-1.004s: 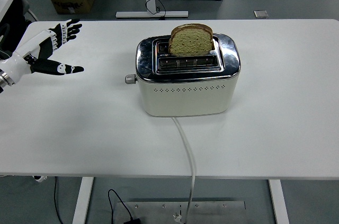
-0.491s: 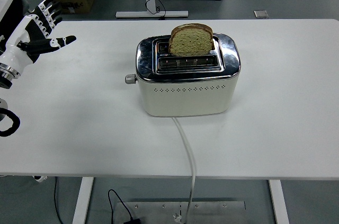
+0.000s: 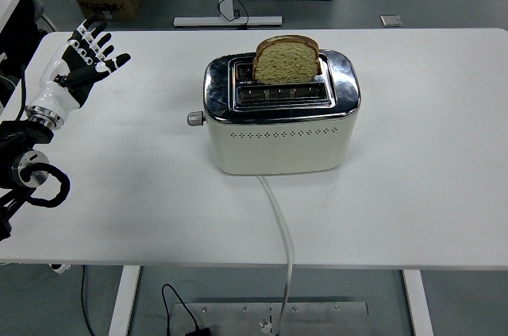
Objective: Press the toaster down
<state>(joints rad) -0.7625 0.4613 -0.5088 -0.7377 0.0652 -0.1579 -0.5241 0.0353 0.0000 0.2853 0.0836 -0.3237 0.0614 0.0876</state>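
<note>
The left hand (image 3: 82,62) has turned upright near the table's (image 3: 429,193) far-left corner, fingers spread wide, holding nothing. The toaster's (image 3: 279,113) lever (image 3: 194,119) remains up, 1 bread slice (image 3: 286,60) still raised; pressing hasn't begun.

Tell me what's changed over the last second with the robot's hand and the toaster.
The left hand pulled back toward the table's left edge, then turned, so its spread fingers now point up and away; it holds nothing. The toaster, the bread slice standing up out of its far slot, the side lever and the cord stayed put.
</note>
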